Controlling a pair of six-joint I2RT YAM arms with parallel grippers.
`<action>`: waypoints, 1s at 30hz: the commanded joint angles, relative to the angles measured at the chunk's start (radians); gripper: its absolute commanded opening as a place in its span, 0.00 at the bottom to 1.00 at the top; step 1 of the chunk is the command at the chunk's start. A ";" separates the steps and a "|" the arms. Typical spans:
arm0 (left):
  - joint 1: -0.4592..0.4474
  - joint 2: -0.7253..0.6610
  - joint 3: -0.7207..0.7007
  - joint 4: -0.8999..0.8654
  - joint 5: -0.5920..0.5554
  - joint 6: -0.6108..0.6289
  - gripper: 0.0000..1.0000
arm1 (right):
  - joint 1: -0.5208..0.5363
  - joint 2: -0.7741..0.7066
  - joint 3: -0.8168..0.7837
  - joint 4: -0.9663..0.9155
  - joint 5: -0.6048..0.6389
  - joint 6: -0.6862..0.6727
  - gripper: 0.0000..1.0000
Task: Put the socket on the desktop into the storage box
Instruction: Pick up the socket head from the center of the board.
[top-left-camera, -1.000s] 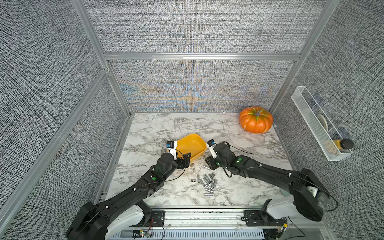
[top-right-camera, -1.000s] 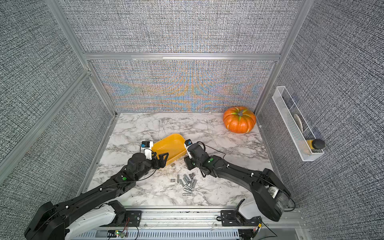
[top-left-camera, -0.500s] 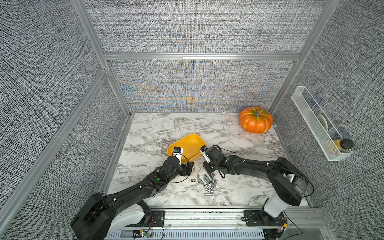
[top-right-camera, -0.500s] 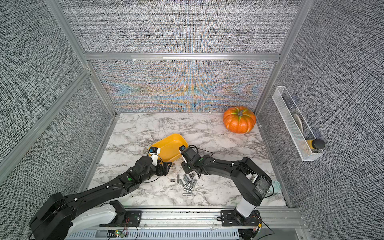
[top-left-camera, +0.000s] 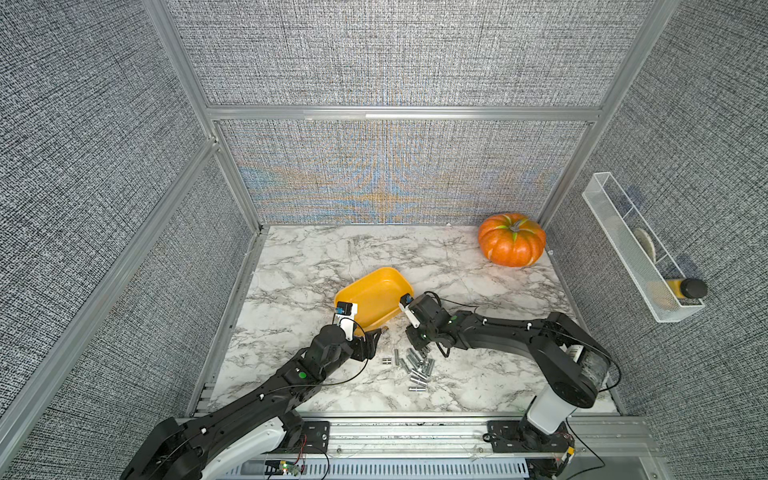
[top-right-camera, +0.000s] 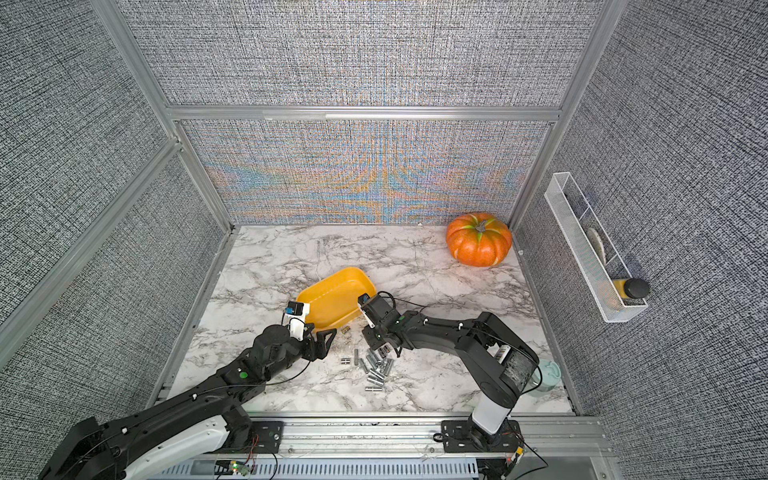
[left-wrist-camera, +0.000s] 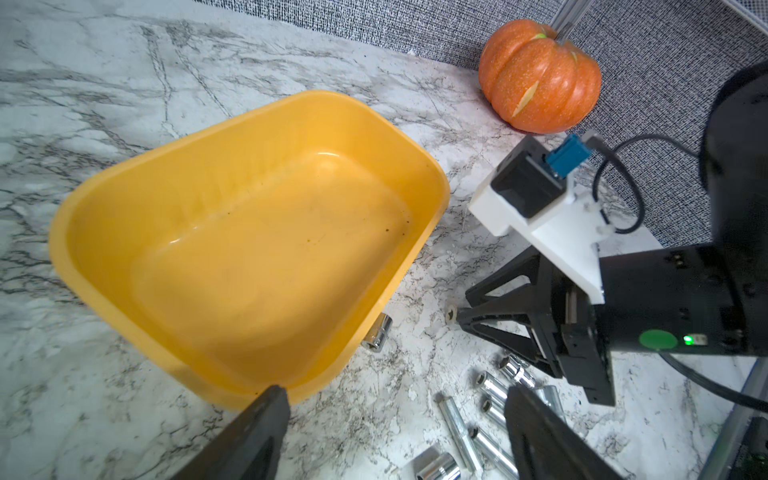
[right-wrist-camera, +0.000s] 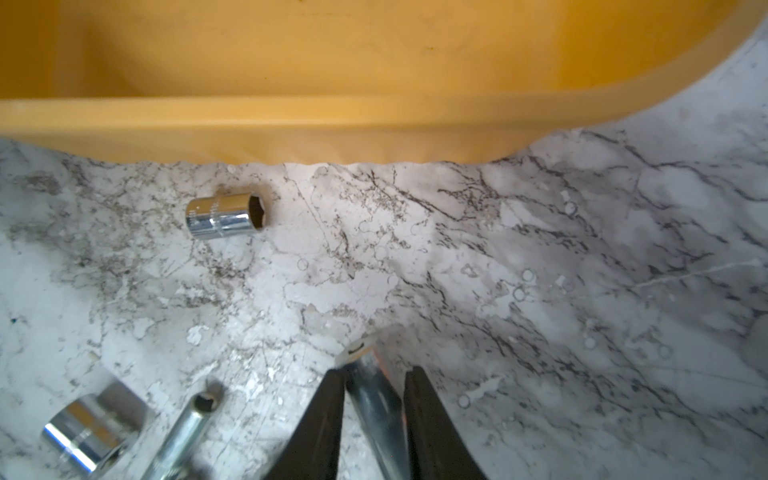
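The sockets (top-left-camera: 415, 368) lie on the desktop (top-left-camera: 332, 249) outside the yellow storage box (left-wrist-camera: 257, 124), whose inside shows bare plastic, the right gripper (right-wrist-camera: 374, 374) pinching a long socket (right-wrist-camera: 376, 407), the left gripper (left-wrist-camera: 395, 390) spread wide, holding nothing.

One storage box (top-left-camera: 374, 291); one pumpkin (top-left-camera: 512, 240); one wire basket (top-left-camera: 623, 249); roughly a dozen sockets (top-left-camera: 412, 362)

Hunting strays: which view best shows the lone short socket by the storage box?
Right wrist: short socket whole, hex opening visible. Left wrist: partly hidden by the storage box. Both top views: a speck.
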 joint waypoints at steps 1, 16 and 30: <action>0.000 -0.020 -0.006 0.034 -0.024 0.012 0.86 | 0.002 0.012 0.011 -0.025 0.001 -0.001 0.30; 0.000 0.031 0.037 -0.059 -0.160 -0.025 0.87 | -0.005 0.052 0.034 -0.060 0.000 0.009 0.27; 0.000 0.015 0.034 -0.060 -0.161 -0.031 0.87 | -0.004 0.081 0.060 -0.115 0.029 0.014 0.27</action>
